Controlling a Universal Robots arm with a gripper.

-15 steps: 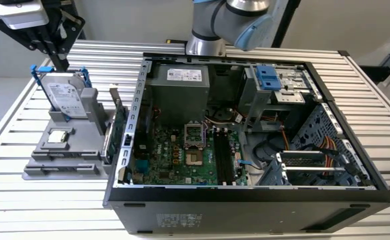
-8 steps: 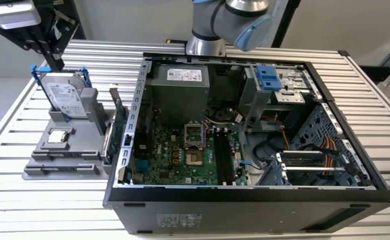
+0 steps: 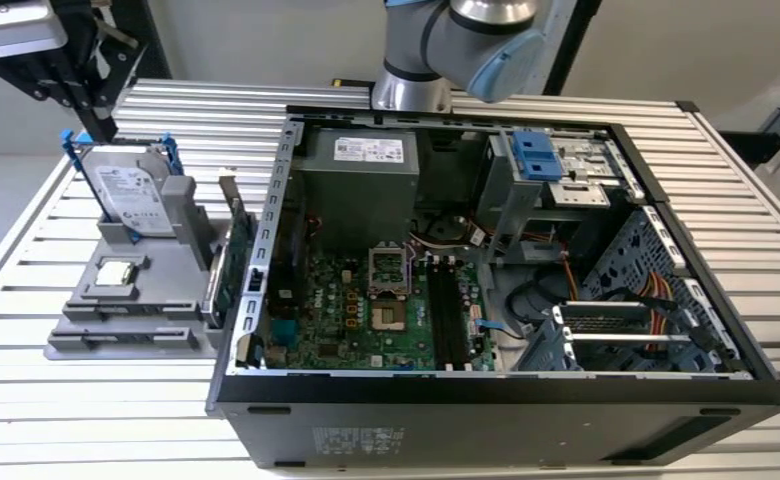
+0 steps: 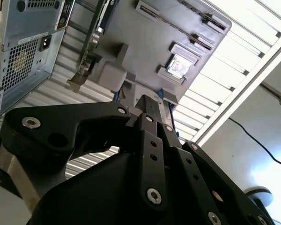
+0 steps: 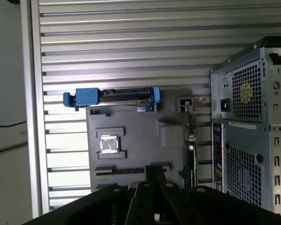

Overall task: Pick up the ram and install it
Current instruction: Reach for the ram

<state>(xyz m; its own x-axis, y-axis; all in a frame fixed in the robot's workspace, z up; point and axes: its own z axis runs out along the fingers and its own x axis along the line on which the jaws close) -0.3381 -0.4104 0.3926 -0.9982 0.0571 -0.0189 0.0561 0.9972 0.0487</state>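
Inspection from the remote station. The claw [image 5: 153,169] hangs above the grey parts holder [image 5: 140,122] on the slatted tabletop [image 3: 750,180]. In both wrist views its fingers [image 4: 147,112] stand pressed together with no gap between them, and I see nothing gripped. The holder stands at the exterior view's left of the open computer case [image 3: 497,395]. It carries the silver hard drive [image 3: 130,195] with blue rails upright at its far end, a small square chip [image 3: 117,272] in a recess near its middle, and the green expansion card [image 3: 234,265] on edge along the side next to the case. In the first wrist view a long dark strip [image 5: 126,170] lies in a holder slot just at the fingertips, but I cannot tell whether this is the ram, so I cannot fix the ram's position with confidence. Inside the case the green motherboard [image 3: 337,320] lies flat, with its long black slots [image 3: 446,310] running side by side near its middle. The arm [image 3: 464,45] rises behind the case.
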